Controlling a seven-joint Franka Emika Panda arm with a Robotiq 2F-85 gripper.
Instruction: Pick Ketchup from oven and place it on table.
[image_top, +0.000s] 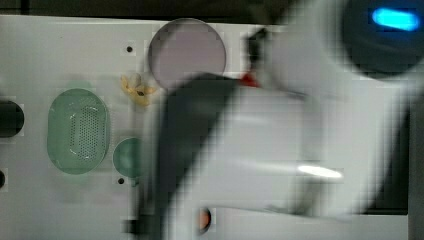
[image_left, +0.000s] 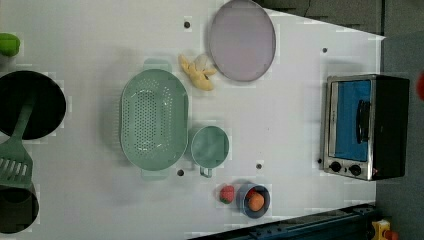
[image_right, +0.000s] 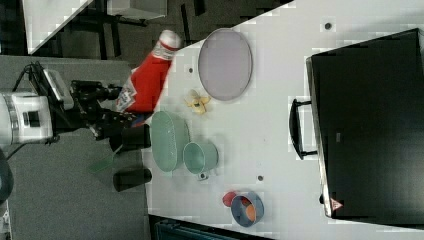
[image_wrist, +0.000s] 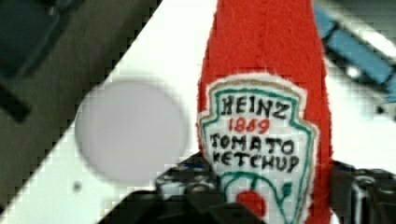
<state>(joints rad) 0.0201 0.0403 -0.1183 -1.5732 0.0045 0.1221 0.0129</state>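
Wrist view shows the gripper (image_wrist: 261, 196) clamped on the ketchup (image_wrist: 266, 60), one dark finger (image_wrist: 187, 184) against each side of the bottle's base, the label facing the camera and the neck running away from the wrist; right view shows the same grip (image_right: 117, 120), with the ketchup (image_right: 145, 82) held high in the air over the table, between the lilac plate and the oven (image_right: 370, 125), white cap uppermost in the right view.

Hazards from this state, judged from the frames:

1. Grip at the base only; the long body stands out past the fingers unsupported, and the surface looks like soft felt; a fast swing could make the bottle pivot or slide out between the fingers.
2. Release from a height; the ketchup is still high over the white surface, so an early opening would drop it onto the table.
3. Collision on the way in; the colander, the green cup (image_right: 200, 157), the banana peel (image_right: 197, 104) and the lilac plate (image_right: 225, 64) lie on the far side of the ketchup from the oven; a low path could knock them.
4. Placement upright on a soft base; the bottle may topple onto the plate or roll.
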